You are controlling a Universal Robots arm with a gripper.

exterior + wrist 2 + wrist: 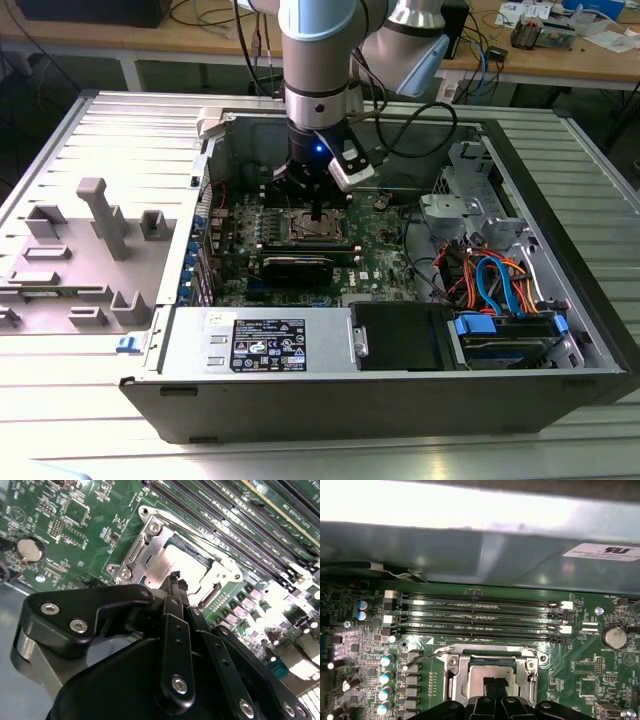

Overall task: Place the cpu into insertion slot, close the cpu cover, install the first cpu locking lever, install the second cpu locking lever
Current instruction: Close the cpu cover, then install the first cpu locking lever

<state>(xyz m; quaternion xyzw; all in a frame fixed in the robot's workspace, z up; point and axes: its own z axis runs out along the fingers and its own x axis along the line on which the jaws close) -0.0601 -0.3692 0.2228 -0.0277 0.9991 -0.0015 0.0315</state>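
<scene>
Tool (pixel 175 577) pinched narrow, holding nothing, tips right over cpu (pixel 172 560). Looks like a poking pose, not a grab. Cpu sits in insertion slot (pixel 315 228), cpu cover (pixel 142 550) flat around it. Wire lever (pixel 195 530) alongside, can't tell if latched. Memory slots (pixel 480 615) just beyond.

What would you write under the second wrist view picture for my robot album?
The gripper, fingers together, points at the cpu framed by the cpu cover on the green motherboard.
</scene>
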